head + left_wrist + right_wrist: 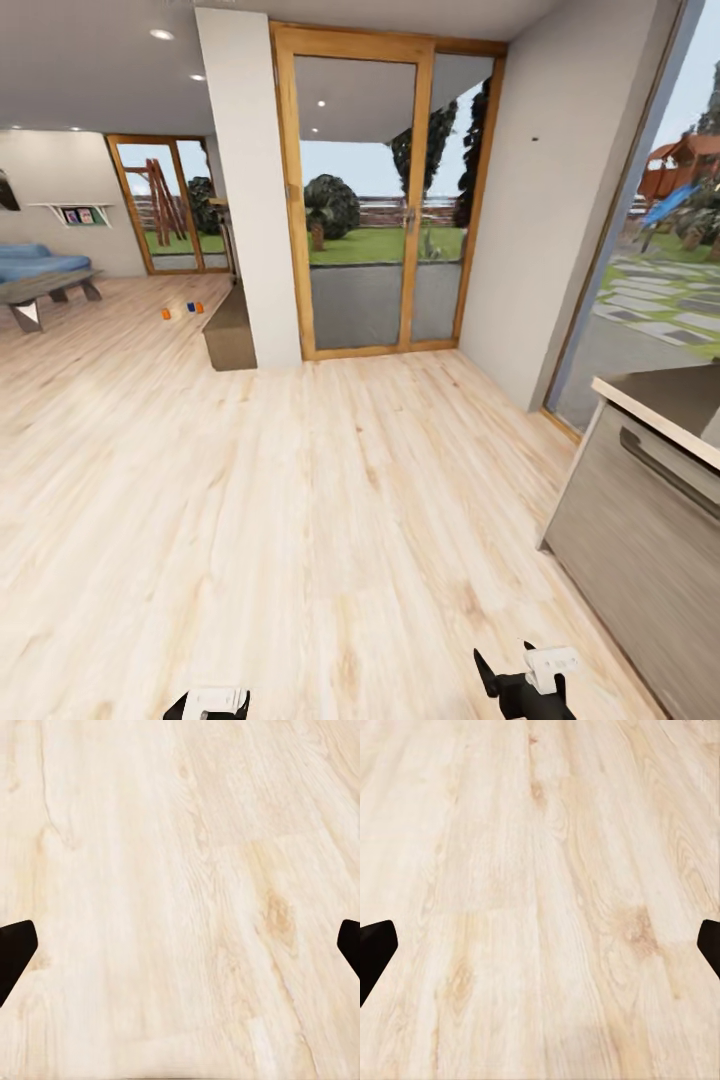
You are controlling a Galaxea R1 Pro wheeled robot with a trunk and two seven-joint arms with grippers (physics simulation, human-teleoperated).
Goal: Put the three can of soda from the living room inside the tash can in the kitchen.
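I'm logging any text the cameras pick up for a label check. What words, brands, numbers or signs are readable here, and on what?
None can be read.
Wall shelf: the small coloured items standing on it may be covers or pictures, too small and blurred to read.
Small cans on the floor, orange and dark blue: too distant to show any brand.
Steel-fronted appliance: no label shows.
Both wrist views show unmarked wood floor.
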